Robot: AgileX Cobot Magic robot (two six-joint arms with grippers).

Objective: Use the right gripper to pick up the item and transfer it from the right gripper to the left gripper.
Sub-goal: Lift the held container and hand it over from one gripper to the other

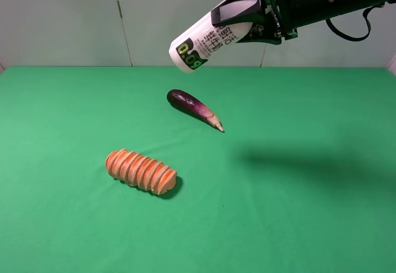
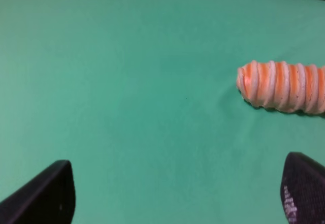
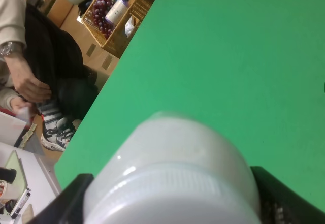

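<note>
High above the far right of the green worktop (image 1: 309, 223), the right end effector (image 1: 238, 24) is clamped on the white bottle (image 1: 207, 43). It grips near the cap end, so the banded base sticks out free, tilted down and to the left. Its wrist camera shows the cap wedged between the two fingers. The left end effector (image 2: 177, 193) is out of the overhead view. Its own camera shows its fingers parted with nothing between them, hanging over bare cloth near the ridged bread loaf (image 1: 141, 171), with the eggplant (image 1: 193, 108) farther off.

So the pick-up looks done, and the handover is what counts. I'd want the left arm to rise and come in on the free base half, jaws square across the bottle's body and well clear of the right fingers. It should close firmly before the right lets go, since a release too soon would drop the bottle onto the worktop. The smooth plastic may slip, so the middle of the exposed part seems safest.
</note>
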